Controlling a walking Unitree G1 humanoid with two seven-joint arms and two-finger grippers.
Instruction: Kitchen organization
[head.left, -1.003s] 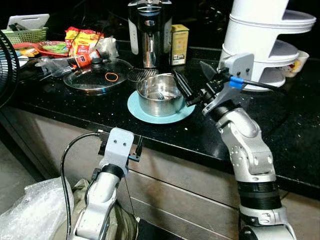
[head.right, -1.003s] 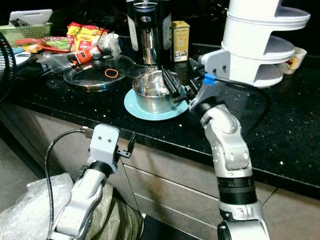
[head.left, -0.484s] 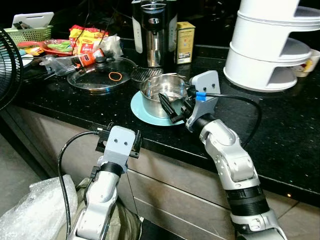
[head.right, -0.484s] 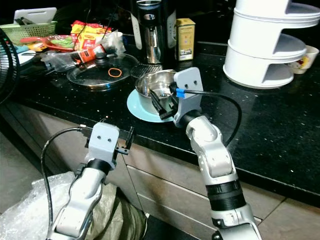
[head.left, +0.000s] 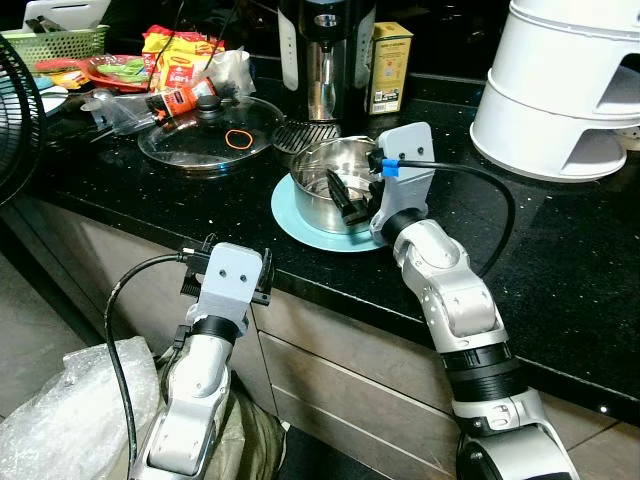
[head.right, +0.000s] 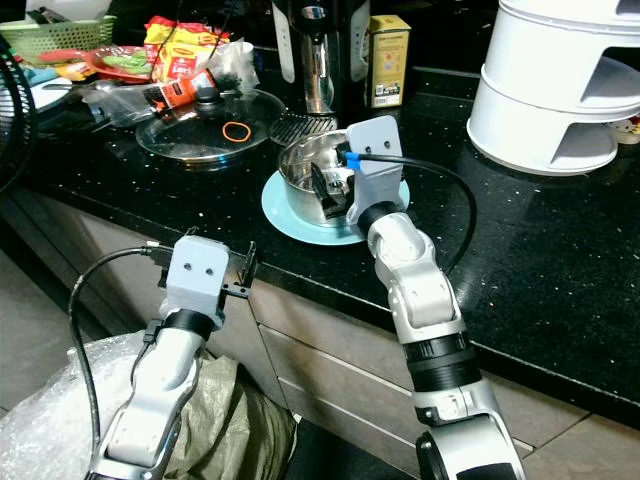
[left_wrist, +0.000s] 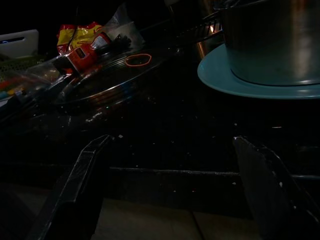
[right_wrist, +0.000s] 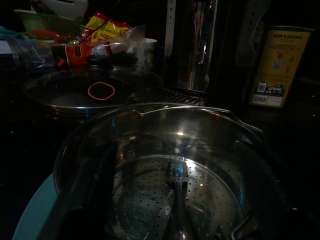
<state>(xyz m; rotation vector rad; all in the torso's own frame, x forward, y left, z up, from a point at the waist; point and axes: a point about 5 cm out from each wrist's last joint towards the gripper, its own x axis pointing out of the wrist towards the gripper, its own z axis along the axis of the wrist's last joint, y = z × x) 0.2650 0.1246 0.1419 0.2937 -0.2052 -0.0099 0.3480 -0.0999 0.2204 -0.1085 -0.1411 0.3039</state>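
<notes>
Steel pot (head.left: 330, 185) sits on a teal round plate (head.left: 300, 215) on the black counter (head.left: 560, 270), near its front edge. Right gripper (head.left: 345, 200) dips inside the pot, fingers spread wide, grasping nothing. Right wrist view shows a perforated steamer insert (right_wrist: 175, 200) lying in the pot's bottom (dark, details faint). Left gripper (head.left: 228, 290) hangs just in front of the counter edge, fingers (left_wrist: 80, 185) spread wide, empty. Glass lid (head.left: 205, 135) with an orange rubber band (head.left: 238, 137) lies left of the pot; white tiered stand (head.left: 570, 90) well to the right.
</notes>
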